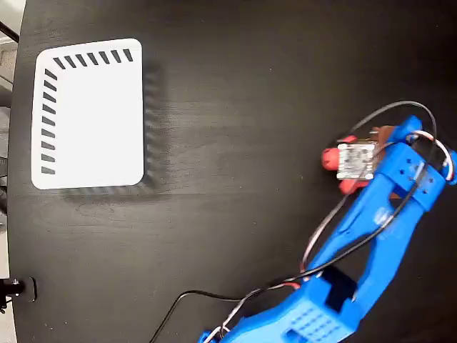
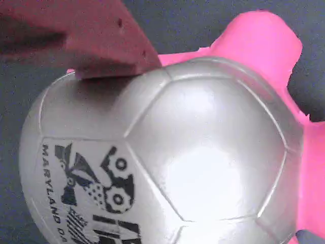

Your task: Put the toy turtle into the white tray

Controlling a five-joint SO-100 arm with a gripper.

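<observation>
The blue arm's gripper (image 1: 355, 166) sits over the toy turtle (image 1: 335, 163), whose glossy panelled shell (image 2: 167, 157) fills the wrist view. Whether its fingers grip cannot be told. The smooth, round-cornered white tray (image 1: 89, 114) lies well apart on the dark table (image 1: 235, 107).

Toy turtle (image 1: 335, 160) mostly under end effector (image 1: 357, 161)

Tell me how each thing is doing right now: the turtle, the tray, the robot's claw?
toy turtle: on the dark table, right side of the fixed view, under the arm; not in the tray.
white tray: flat at the upper left of the fixed view, nothing in it.
gripper: down over the turtle, one finger against the shell's edge; open or shut, cannot tell.
</observation>
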